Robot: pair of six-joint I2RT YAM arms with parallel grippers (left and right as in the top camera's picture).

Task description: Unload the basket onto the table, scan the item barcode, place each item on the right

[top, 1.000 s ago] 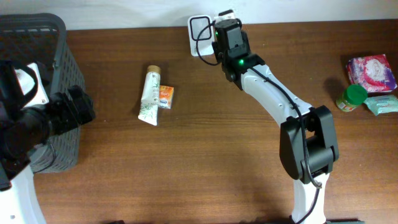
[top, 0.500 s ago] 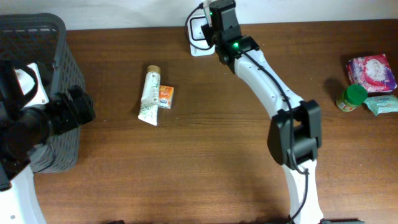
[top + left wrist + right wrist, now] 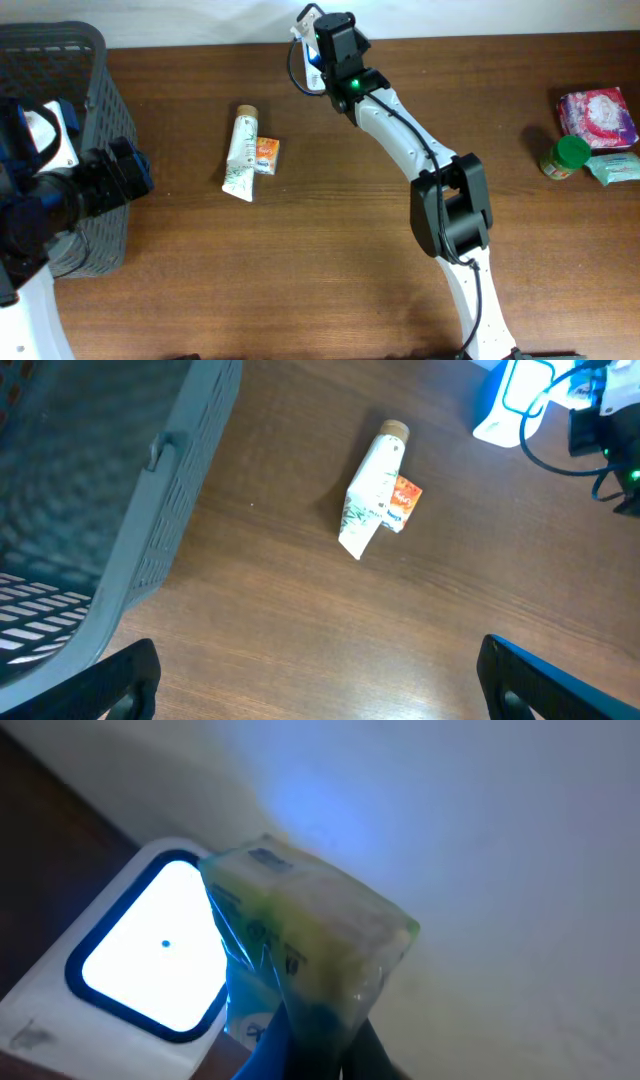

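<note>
1. The right gripper (image 3: 316, 28) is clamped on a packet (image 3: 300, 945), its jaws pinched on the packet's lower end in the right wrist view
2. The packet is held up off the table (image 3: 330, 250) at the far edge, just beside and partly over the scanner (image 3: 150, 955), with its upper end toward the wall (image 3: 480, 840)
3. The left gripper (image 3: 318, 660) hangs with its jaws wide apart and nothing between them, next to the basket (image 3: 95, 60) on the left, well apart from the packet
4. The packet is a clear, crinkled plastic wrap with pale yellow contents, a green patch low down and dark print on one face; the print is too blurred to read
5. The scanner is a white pad with a bright window rimmed in blue and a small dot in the window; a black cable loops over it in the left wrist view
6. The table is dark brown wood; a white tube (image 3: 241, 155) lies on it with an orange sachet (image 3: 265, 155) touching its side
7. A pink pack (image 3: 598, 115), a green-capped bottle (image 3: 565, 155) and a pale green pack (image 3: 612, 167) sit together at the right edge
8. The wall behind is plain white, tinged blue near the scanner
</note>
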